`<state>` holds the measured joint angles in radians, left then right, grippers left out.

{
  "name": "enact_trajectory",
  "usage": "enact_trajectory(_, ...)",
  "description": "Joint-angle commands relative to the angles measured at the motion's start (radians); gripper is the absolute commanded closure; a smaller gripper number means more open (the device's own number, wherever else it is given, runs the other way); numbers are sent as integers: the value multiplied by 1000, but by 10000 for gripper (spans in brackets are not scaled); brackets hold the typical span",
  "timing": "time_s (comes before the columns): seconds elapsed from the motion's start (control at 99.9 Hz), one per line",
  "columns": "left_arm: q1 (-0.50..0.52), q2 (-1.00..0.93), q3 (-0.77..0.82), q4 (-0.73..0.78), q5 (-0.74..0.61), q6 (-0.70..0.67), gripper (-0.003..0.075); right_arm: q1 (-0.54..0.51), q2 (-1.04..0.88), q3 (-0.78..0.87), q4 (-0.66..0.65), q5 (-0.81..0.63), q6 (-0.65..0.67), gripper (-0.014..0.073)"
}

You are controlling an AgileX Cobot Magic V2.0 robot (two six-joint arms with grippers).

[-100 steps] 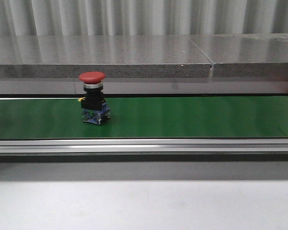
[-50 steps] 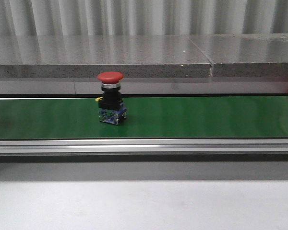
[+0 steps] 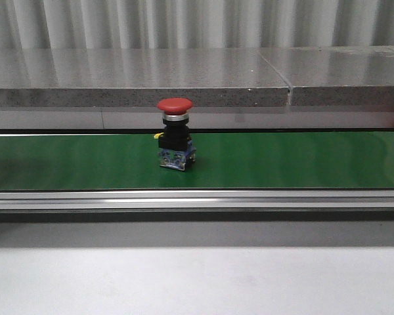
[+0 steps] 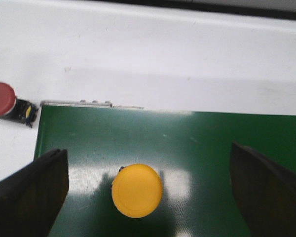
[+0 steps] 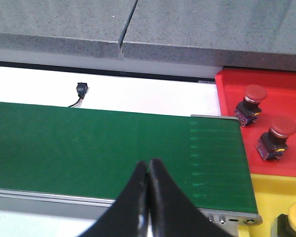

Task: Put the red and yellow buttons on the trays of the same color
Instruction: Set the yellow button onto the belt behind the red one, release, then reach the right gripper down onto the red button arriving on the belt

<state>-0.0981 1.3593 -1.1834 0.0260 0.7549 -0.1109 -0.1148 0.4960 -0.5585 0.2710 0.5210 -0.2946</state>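
A red button [image 3: 175, 136] is standing upright on the green belt [image 3: 282, 161] in the front view, its mushroom cap on top and its black and blue body touching the belt, a little toward nine o'clock of the belt's middle. Behind the belt a grey stone ledge [image 3: 184, 79] is running across.

My left jaws [image 4: 148, 190] are hanging wide open over one end of the belt, one finger at each side of a yellow button [image 4: 137, 190] that is sitting cap-up on the green surface between them; neither finger is touching it. Just off the belt's corner, another red button [image 4: 5, 101] is standing upright on the white worktop [image 4: 163, 59].

My right jaws [image 5: 148, 197] are pressed together with nothing between them, hovering above the other end of the belt. Beside that end, at about two o'clock from the fingertips, a red tray [image 5: 281, 84] is holding two red buttons [image 5: 250, 104], [image 5: 274, 138], both standing upright. Next to it, at four o'clock, a yellow tray [image 5: 271, 192] is holding a yellow button [image 5: 293, 217] at the picture's edge. A small black connector [image 5: 81, 91] with wires is lying on the white strip beyond the belt.
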Motion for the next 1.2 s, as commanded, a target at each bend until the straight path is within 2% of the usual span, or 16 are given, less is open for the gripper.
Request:
enact_trajectory(0.0, -23, -99, -26, 0, -76, -2, 83, 1, 0, -25, 3, -67, -4, 662)
enact_trajectory(0.23, -43, -289, 78, 4, -157, -2, 83, 1, 0, -25, 3, -67, -4, 662)
enact_trajectory(0.52, -43, -591, 401, 23, -321, 5, 83, 1, 0, -25, 3, -67, -4, 662)
enact_trajectory(0.691, -43, -768, 567, 16, -354, 5, 101, 1, 0, -25, 3, -67, -4, 662)
enact_trajectory(0.811, -43, -860, 644, 15, -354, 5, 232, 1, 0, -25, 3, -67, -4, 662)
enact_trajectory(1.071, -43, -931, 697, 15, -348, 5, 716, 1, 0, -25, 3, -67, -4, 662)
enact_trajectory(1.091, -43, -931, 697, 15, -348, 5, 738, 1, 0, -25, 3, -67, -4, 662)
enact_trajectory(1.191, -43, -931, 697, 15, -348, 5, 741, 1, 0, -25, 3, -67, -4, 662)
